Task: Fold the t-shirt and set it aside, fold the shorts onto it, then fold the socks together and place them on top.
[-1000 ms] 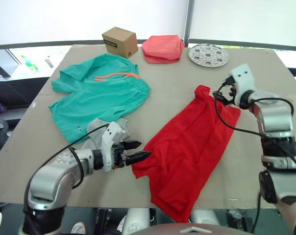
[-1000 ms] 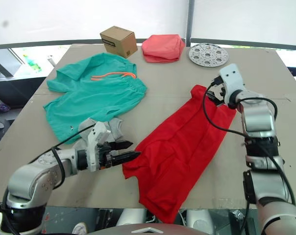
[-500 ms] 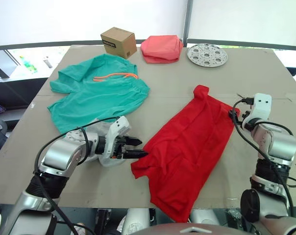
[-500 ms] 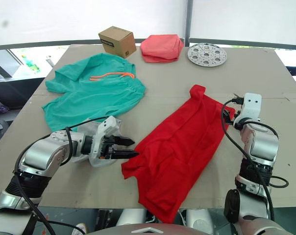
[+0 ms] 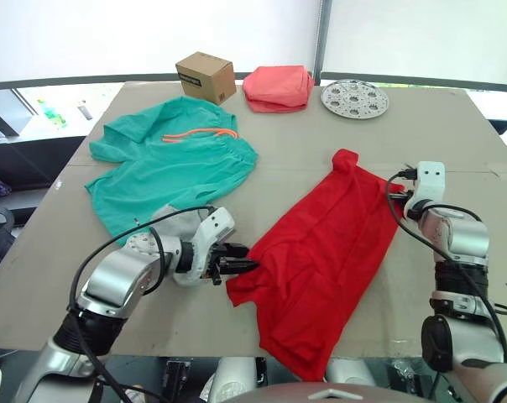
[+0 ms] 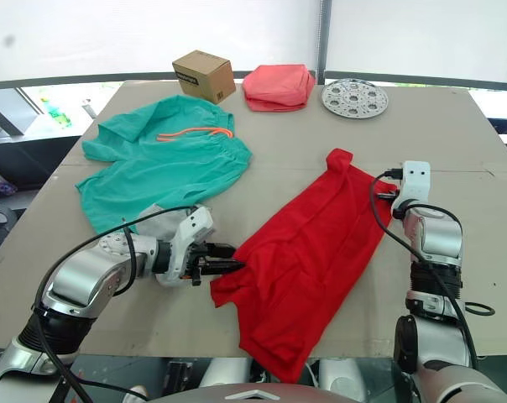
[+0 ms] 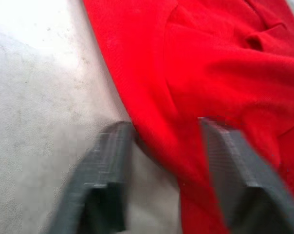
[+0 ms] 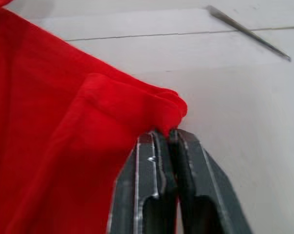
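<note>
The red t-shirt [image 5: 321, 260] lies crumpled in a diagonal band across the table's right half. My left gripper [image 5: 243, 266] is at its near left corner; in the left wrist view the fingers [image 7: 113, 161] stand apart with the shirt's edge between them, so it is open. My right gripper [image 8: 167, 132] is shut on a small fold at the shirt's right edge [image 5: 394, 200]. The teal shorts [image 5: 174, 164] with an orange drawstring are spread out at the left. The grey socks [image 5: 180, 220] lie just below them, partly hidden by my left arm.
At the table's far edge [image 5: 455, 126] stand a cardboard box [image 5: 206, 75], a folded salmon-pink cloth [image 5: 277, 87] and a round perforated metal disc [image 5: 354, 98]. The shirt's lower end hangs near the front edge.
My left gripper lowered onto the shirt's corner and its fingers narrowed. My right arm dropped to the shirt's right edge, and that gripper closed on the cloth.
</note>
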Controlling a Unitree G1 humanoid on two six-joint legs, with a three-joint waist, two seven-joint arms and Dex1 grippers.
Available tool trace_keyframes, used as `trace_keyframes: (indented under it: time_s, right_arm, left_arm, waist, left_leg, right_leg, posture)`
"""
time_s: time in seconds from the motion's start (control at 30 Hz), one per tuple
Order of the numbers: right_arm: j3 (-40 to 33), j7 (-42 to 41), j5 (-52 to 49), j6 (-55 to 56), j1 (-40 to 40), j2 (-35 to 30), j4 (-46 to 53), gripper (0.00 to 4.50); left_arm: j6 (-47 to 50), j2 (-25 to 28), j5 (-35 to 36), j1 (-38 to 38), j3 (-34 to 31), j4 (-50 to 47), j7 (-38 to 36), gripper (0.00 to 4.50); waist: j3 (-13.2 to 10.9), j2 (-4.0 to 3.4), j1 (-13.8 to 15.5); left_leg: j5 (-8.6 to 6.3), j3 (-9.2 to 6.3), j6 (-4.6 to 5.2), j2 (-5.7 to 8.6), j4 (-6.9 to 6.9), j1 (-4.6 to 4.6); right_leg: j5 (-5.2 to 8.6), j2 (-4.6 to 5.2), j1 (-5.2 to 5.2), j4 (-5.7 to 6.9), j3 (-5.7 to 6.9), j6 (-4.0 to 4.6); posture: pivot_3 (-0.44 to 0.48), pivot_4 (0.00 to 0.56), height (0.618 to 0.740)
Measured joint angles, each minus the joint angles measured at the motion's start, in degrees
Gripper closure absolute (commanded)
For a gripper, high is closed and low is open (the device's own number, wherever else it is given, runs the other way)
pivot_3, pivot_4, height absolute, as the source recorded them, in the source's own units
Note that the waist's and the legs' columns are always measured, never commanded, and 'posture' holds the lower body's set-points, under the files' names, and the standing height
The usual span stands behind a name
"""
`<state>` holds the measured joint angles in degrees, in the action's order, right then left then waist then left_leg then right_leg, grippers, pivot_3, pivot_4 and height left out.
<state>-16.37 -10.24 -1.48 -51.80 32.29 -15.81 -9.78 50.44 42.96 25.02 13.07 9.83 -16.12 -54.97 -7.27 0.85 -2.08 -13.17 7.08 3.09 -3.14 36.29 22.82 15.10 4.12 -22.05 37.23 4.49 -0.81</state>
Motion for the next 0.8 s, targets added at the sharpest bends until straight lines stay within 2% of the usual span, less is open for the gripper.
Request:
trace_keyframes:
  time_s: [0.03, 0.07, 0.23, 0.4, 0.67, 0.8]
  right_arm:
    - [1.0, 0.0, 0.0, 0.7, 0.0, -0.6, -0.3, 4.50]
    - [1.9, -0.2, 0.1, 1.2, 0.1, -1.3, -0.8, 4.50]
    - [5.7, -1.0, 1.0, 5.0, 3.3, -3.6, -6.9, 4.50]
    - [11.1, -1.9, 3.4, 14.3, 15.1, -4.3, -25.4, 4.50]
    - [15.1, -1.9, 5.7, 31.0, 32.2, 0.8, -53.3, 4.50]
    - [16.2, -2.1, 7.0, 37.2, 38.0, 3.9, -61.8, 4.50]
  left_arm:
    - [0.7, -0.8, 0.3, -0.4, -0.4, -0.1, 0.6, 4.21]
    - [1.7, -1.9, 1.2, -0.9, -1.0, -0.3, 1.3, 4.45]
    - [9.4, -7.6, 7.1, -4.0, -7.3, -2.4, 6.5, 4.45]
    - [15.8, -10.1, 12.1, -11.9, -13.3, -11.3, 13.1, 4.45]
    - [16.2, -14.6, 15.6, -21.1, -19.3, -18.6, 21.2, 4.45]
    - [16.2, -16.9, 15.7, -23.1, -19.8, -22.8, 26.5, 4.45]
  waist:
    - [0.0, -0.01, 0.0]
    - [0.0, -0.07, 0.0]
    - [-0.1, -0.07, -0.1]
    - [-0.2, -0.17, -0.6]
    - [-0.3, -0.16, -0.4]
    - [-0.3, -0.19, -0.4]
  left_leg:
    - [0.00, 0.00, 0.00, 0.00, -0.02, 0.00]
    - [0.00, 0.01, 0.00, 0.00, -0.03, 0.02]
    - [0.01, 0.01, 0.01, 0.00, -0.03, 0.07]
    - [0.14, 0.18, -0.17, -0.01, -0.20, 0.04]
    - [0.15, 0.29, -0.21, -0.01, -0.42, 0.06]
    - [0.15, 0.27, -0.22, -0.02, -0.42, 0.07]
  right_leg:
    - [0.00, 0.00, 0.00, -0.03, -0.01, 0.00]
    - [-0.01, 0.02, 0.00, -0.07, -0.02, 0.00]
    - [-0.01, 0.02, 0.00, -0.17, -0.02, -0.01]
    - [-0.02, -0.09, -0.09, -0.16, -0.24, 0.00]
    - [-0.03, -0.10, -0.17, -0.29, -0.28, 0.01]
    - [-0.04, -0.07, -0.17, -0.28, -0.27, 0.03]
  posture:
    - [0.000, 0.150, 0.740]
    - [0.000, 0.150, 0.740]
    - [0.000, 0.150, 0.740]
    - [0.000, 0.150, 0.740]
    - [0.000, 0.150, 0.740]
    - [0.000, 0.150, 0.740]
